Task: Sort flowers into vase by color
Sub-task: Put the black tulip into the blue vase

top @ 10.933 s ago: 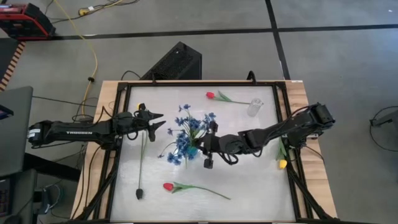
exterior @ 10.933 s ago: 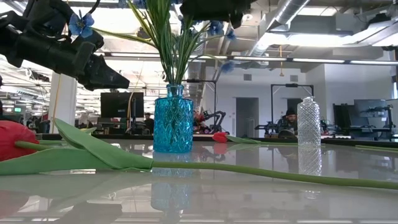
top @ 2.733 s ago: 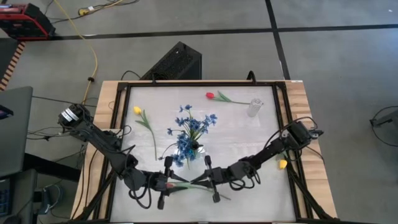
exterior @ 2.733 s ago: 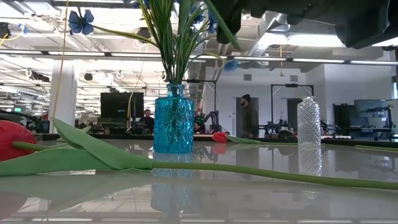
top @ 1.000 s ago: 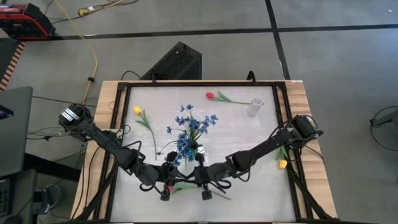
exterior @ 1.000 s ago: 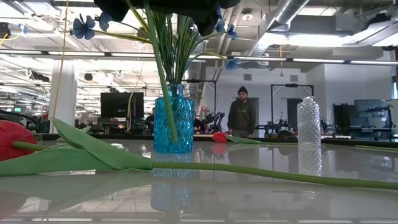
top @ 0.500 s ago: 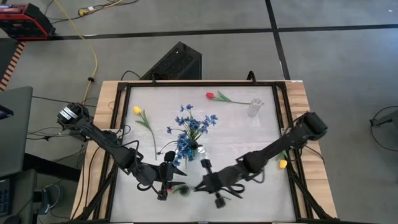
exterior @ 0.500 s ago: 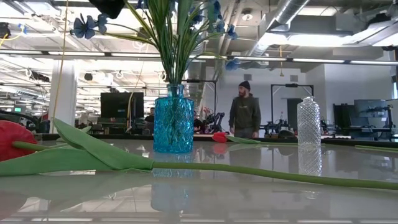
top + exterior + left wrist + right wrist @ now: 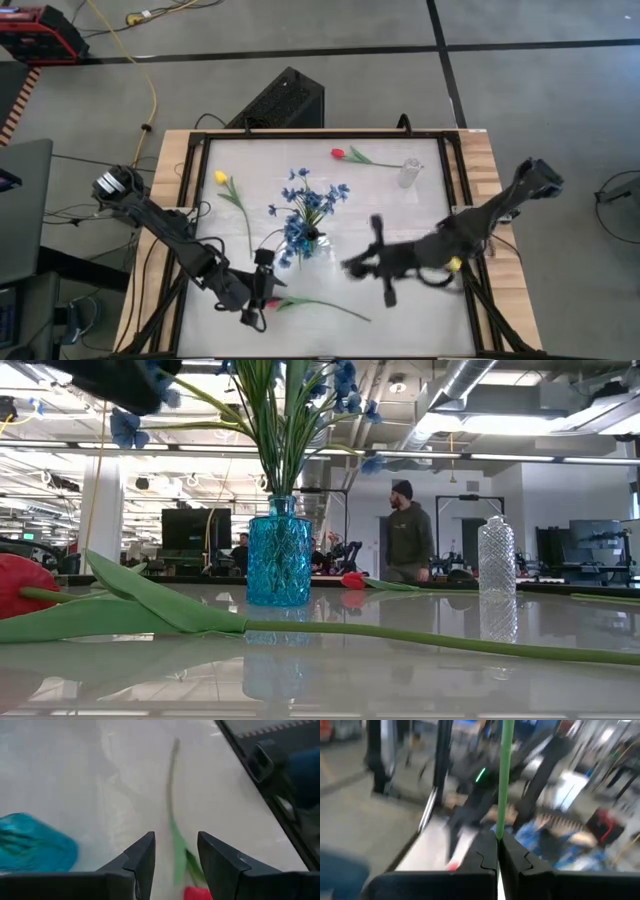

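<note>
Left gripper (image 9: 176, 837): open, fingers (image 9: 142, 855) spread, low over the table (image 9: 400, 210) close to its near edge, the low camera's side, left of the middle. Straight beneath the gap, the head of a red tulip (image 9: 197, 894), untouched, lying flat; green stem trailing from it toward the near right corner. Just beside, toward the table's middle, the blue vase (image 9: 310, 243), filled with blue flowers (image 9: 310, 200). Left arm stretched in from the left edge.

Right gripper (image 9: 499, 837): closed, both fingers pinched on a thin green stem (image 9: 503, 775) standing upright between them; cannot tell the blossom's colour. From above, placed right of the blue vase, raised off the table and blurred. Right arm reaching in across the right edge.

Elsewhere on the table: a yellow tulip (image 9: 221, 178) near the left edge, leaning toward the middle; a second red tulip (image 9: 338, 153) by the far edge, near a clear vase (image 9: 408, 172) toward the far right corner; another yellow tulip (image 9: 455, 264) at the right edge, partly under the right arm.

Beyond the table, a person (image 9: 405, 535) standing in the room.
</note>
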Motion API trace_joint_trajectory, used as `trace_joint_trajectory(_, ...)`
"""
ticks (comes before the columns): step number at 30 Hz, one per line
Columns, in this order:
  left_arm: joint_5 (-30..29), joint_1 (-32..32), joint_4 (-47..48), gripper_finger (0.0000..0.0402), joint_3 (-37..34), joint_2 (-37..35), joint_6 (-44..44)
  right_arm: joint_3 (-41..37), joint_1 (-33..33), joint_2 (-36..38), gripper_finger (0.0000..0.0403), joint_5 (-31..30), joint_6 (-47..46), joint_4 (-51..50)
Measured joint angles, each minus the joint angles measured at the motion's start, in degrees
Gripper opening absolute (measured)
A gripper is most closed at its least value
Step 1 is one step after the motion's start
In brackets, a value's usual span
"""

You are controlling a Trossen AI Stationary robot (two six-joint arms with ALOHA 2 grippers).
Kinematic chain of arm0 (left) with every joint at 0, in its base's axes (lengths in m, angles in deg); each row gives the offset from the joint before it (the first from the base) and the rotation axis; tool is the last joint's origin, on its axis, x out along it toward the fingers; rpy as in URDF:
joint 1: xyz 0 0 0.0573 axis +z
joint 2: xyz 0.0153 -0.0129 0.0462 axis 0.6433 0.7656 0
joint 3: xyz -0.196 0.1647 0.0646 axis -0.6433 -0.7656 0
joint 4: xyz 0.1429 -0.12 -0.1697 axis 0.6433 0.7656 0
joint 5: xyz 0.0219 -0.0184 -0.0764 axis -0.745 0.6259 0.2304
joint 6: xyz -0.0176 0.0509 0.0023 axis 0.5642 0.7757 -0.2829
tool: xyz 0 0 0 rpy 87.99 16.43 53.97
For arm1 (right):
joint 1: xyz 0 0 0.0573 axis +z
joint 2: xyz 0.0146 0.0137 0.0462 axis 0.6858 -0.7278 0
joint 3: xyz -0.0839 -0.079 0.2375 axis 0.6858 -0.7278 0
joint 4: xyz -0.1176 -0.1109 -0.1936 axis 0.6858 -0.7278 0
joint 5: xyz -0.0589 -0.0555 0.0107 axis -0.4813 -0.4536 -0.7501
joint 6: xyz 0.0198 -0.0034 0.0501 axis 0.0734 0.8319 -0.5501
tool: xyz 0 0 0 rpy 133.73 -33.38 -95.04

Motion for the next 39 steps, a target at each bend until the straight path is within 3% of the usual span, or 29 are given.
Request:
trace_joint_trajectory(4,-0.1,-1.2,-1.6,0.0137,0.0,1.4,3.7,0.0,-3.6,4.6,0.0028,0.0,6.1,7.2)
trace_joint_trajectory(10,-1.5,-1.4,-5.8,0.0137,0.0,2.2,9.2,0.1,-14.7,6.8,0.0025,0.8,12.9,17.7)
trace_joint_trajectory(16,-1.8,-1.1,-9.6,0.0137,0.0,2.0,15.5,0.1,-28.7,0.1,0.0025,20.5,-0.1,23.0)
trace_joint_trajectory(23,-6.0,-4.4,-3.6,0.0137,0.0,-7.2,19.2,0.1,-34.6,-6.1,0.0025,27.6,-7.7,23.9)
trace_joint_trajectory(29,-6.3,-6.3,3.2,0.0137,-0.2,-15.4,19.5,-0.1,-35.9,-7.4,0.0025,28.9,-10.2,21.1)
trace_joint_trajectory(35,-8.0,-6.3,-8.7,0.0137,-12.6,-22.3,21.3,0.1,-36.1,-7.9,0.0025,29.2,-11.2,18.7)
trace_joint_trajectory(39,-7.3,-6.3,-30.3,0.0137,-25.0,-28.1,23.8,0.1,-35.6,-9.9,0.0025,30.0,-12.7,19.0)
